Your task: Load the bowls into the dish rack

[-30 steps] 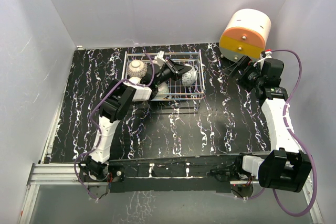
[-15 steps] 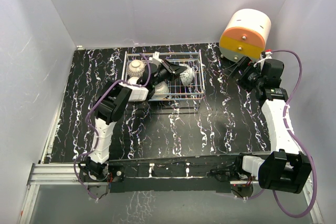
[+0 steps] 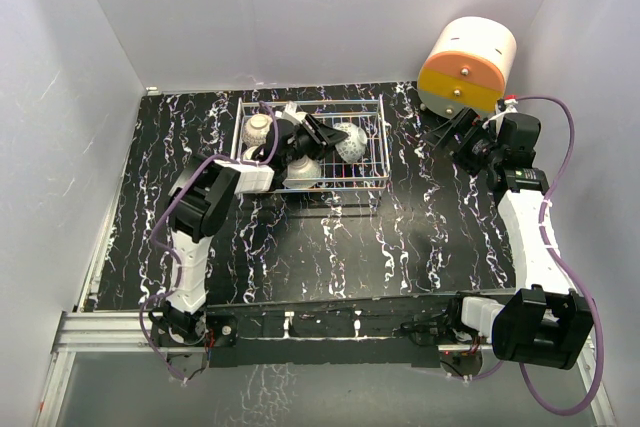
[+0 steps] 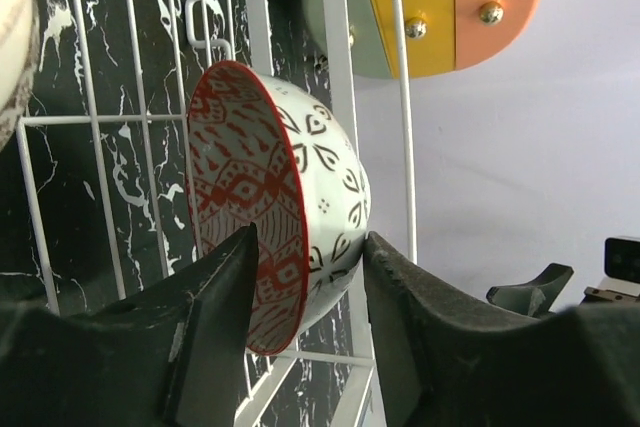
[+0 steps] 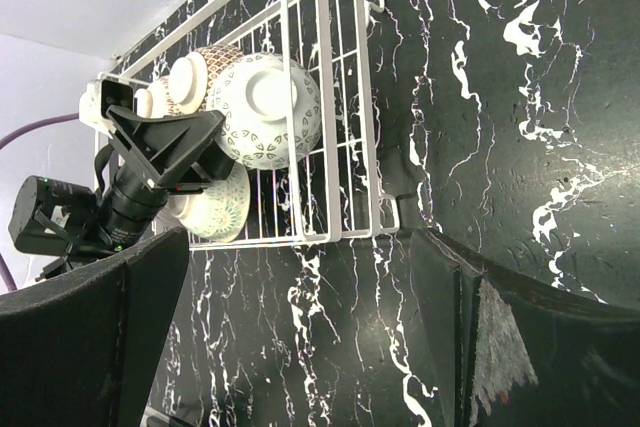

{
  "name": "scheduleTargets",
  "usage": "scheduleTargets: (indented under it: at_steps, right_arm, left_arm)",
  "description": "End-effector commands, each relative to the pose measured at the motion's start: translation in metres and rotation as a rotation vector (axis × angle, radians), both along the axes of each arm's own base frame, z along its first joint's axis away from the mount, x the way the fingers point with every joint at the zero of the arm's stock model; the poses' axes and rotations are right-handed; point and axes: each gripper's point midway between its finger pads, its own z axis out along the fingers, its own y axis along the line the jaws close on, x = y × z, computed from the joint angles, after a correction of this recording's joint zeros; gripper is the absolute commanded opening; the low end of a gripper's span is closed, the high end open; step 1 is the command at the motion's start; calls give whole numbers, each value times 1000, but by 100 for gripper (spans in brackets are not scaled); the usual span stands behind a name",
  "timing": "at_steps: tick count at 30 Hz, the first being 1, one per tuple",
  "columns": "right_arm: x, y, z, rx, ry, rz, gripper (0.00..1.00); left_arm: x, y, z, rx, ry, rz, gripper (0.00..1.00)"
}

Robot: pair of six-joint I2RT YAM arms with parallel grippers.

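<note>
Left wrist: left gripper (image 4: 307,239) fingers apart straddling the rim of the red bowl (image 4: 262,182), standing on edge in dish rack (image 4: 339,77); right gripper (image 5: 300,239) wide open, empty.

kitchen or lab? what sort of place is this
Probably a lab test cell, not a kitchen: blank white walls box in a marbled black table, and a metal rail carries the arm bases.
</note>
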Motion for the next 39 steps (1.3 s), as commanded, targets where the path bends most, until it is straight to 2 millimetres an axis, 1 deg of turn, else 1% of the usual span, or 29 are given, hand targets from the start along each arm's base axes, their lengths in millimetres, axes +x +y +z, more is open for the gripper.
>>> scheduleTargets:
  at_steps: [1,4,10,13,18,21,29,39]
  right_arm:
    - [-1,1,17,-5,-72,8,96]
    - [-2,1,16,-4,-71,8,96]
    - [-1,2,18,0,-75,12,96]
    - [0,2,18,0,-75,13,96]
    - [0,2,18,4,-77,15,96]
    - [1,2,19,4,-77,15,96]
    - [1,2,17,6,-77,17,96]
    - [0,3,17,8,-76,18,96]
  left_arm:
    - [-14,9,-28,131,82,-16,45]
    - [-13,13,-26,170,72,-12,46]
    - [-8,18,-19,240,53,3,51]
    - [-6,23,-16,266,55,24,55]
    - [-1,27,-11,294,62,53,58]
    - [4,28,0,292,48,74,61]
    - [13,30,35,303,-19,102,62]
    - [20,31,45,331,-28,113,63]
